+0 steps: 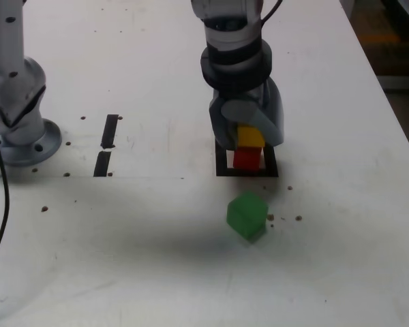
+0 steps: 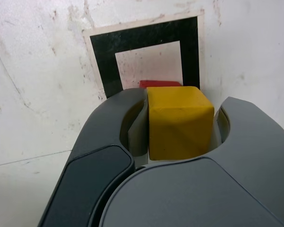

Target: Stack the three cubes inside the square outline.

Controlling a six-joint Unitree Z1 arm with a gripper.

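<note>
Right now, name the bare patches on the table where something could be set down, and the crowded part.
Bare: the wide stretch between the tape strips and the outline, and the near table to the exterior view's left of the green cube. Crowded: the outline, where the tool is shut on the yellow cube atop the red cube.

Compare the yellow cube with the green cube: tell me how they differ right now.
The yellow cube sits on the red cube inside the square outline; the green cube lies alone on the table outside it. The gripper flanks the yellow cube; the green one is free. Both look equal in size.
</note>
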